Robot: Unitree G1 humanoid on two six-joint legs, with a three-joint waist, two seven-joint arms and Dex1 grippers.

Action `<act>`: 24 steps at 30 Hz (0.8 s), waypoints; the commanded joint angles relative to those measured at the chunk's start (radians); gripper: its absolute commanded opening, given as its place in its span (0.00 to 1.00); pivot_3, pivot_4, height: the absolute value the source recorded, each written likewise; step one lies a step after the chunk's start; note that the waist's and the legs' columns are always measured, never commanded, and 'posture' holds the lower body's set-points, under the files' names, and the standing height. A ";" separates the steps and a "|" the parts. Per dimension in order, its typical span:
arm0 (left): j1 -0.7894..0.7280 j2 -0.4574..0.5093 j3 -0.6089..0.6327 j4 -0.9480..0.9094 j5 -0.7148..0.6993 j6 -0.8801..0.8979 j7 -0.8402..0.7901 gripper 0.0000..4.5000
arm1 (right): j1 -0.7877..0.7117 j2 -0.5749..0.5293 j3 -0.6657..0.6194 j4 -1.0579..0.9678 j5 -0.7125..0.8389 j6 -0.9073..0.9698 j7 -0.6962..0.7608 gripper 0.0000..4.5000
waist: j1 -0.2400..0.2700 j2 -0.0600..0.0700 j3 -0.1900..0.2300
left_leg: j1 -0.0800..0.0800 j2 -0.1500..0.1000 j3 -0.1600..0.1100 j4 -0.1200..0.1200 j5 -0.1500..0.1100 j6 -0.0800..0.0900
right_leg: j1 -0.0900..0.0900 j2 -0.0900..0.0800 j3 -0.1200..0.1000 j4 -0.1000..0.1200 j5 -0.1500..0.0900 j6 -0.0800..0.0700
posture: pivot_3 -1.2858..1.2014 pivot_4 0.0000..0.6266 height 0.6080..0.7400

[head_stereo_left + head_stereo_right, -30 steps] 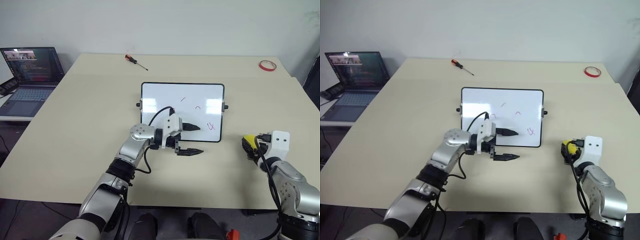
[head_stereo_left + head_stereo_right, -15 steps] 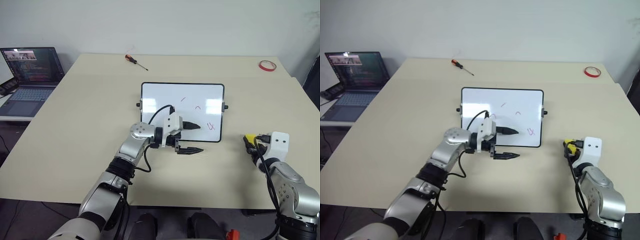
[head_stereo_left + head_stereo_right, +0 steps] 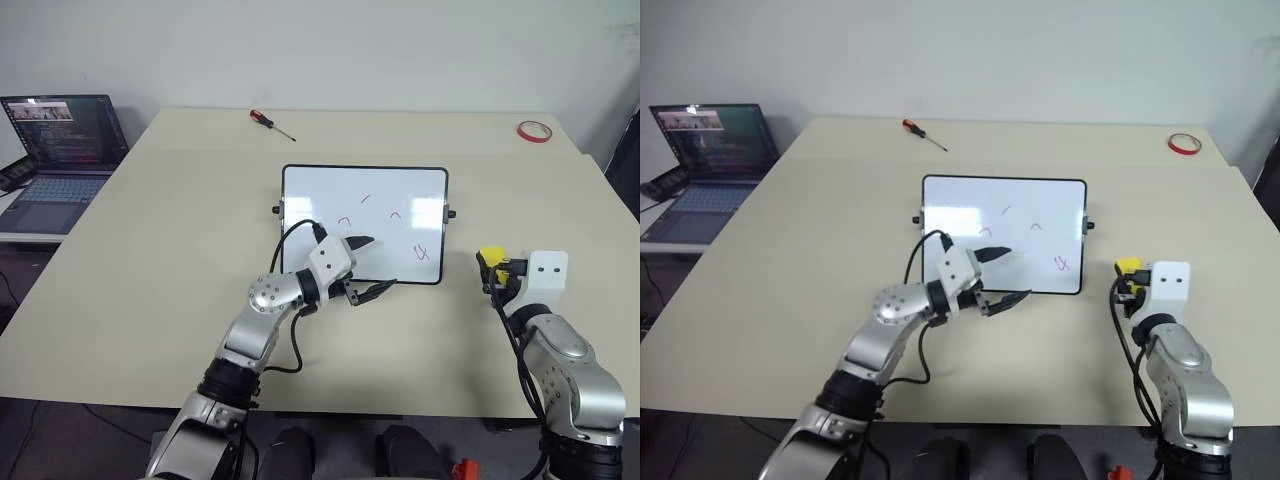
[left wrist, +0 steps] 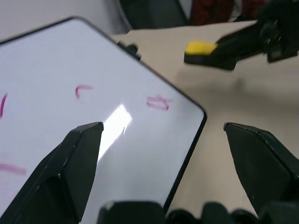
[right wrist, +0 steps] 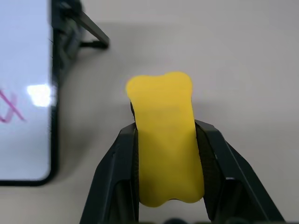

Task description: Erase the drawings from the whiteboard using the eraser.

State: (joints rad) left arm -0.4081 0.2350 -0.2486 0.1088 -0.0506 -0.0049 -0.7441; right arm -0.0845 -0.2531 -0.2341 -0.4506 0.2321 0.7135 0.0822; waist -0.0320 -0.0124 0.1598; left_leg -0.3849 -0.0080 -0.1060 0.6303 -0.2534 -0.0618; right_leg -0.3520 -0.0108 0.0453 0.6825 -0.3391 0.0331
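I see the whiteboard propped up at the centre of the frame on the beige table, its red drawings unwiped across the middle and lower right of the white surface. My right gripper has its two black fingers clamped on the sides of the yellow eraser; in the head view the eraser sits at centre right, just beside the board's right edge and clear of the tabletop. My left gripper hangs over the board's lower edge with its fingers spread wide, holding nothing. A screwdriver lies at upper centre, a red tape ring at upper right, and a laptop stands at far left.
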 commanded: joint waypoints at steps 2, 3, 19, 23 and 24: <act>0.042 0.000 0.040 -0.064 0.044 -0.015 0.124 1.00 | -0.045 -0.007 0.053 -0.046 -0.031 -0.087 0.014 0.28 | 0.000 0.000 0.000 | 0.000 0.000 0.000 0.000 0.000 0.000 | 0.000 0.000 0.000 0.000 0.000 0.000 | 0.52 0.24 1.00; 0.055 0.003 0.045 -0.063 0.053 -0.015 0.144 1.00 | -0.055 -0.009 0.073 -0.043 -0.040 -0.115 0.023 0.28 | 0.000 0.000 0.000 | 0.000 0.000 0.000 0.000 0.000 0.000 | 0.000 0.000 0.000 0.000 0.000 0.000 | 0.52 0.24 1.00; 0.016 -0.015 0.032 -0.006 0.062 -0.032 0.168 1.00 | -0.229 0.038 0.247 0.184 -0.122 -0.317 0.087 0.28 | -0.003 0.000 0.000 | 0.000 0.000 0.001 0.000 0.000 0.000 | 0.000 0.000 0.000 0.000 0.000 0.000 | 0.52 0.24 1.00; 0.003 -0.015 0.034 0.008 0.061 -0.040 0.165 1.00 | -0.282 0.054 0.266 0.255 -0.139 -0.358 0.096 0.28 | -0.003 0.000 0.000 | 0.000 0.000 0.000 0.000 0.000 0.000 | -0.001 0.000 -0.001 0.000 0.000 0.000 | 0.52 0.24 1.00; 0.003 -0.015 0.034 0.009 0.061 -0.041 0.165 1.00 | -0.300 0.062 0.263 0.280 -0.140 -0.361 0.091 0.28 | -0.002 0.000 0.000 | 0.000 0.000 0.000 0.000 0.000 0.000 | 0.000 0.000 -0.001 0.000 0.000 0.000 | 0.52 0.24 1.00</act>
State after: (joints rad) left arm -0.3897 0.2218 -0.2144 0.1308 0.0140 -0.0248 -0.5790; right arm -0.3590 -0.1945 0.0333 -0.1716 0.0990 0.3852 0.1743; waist -0.0340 -0.0124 0.1598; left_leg -0.3852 -0.0077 -0.1056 0.6300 -0.2533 -0.0619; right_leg -0.3525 -0.0115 0.0447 0.6821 -0.3390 0.0330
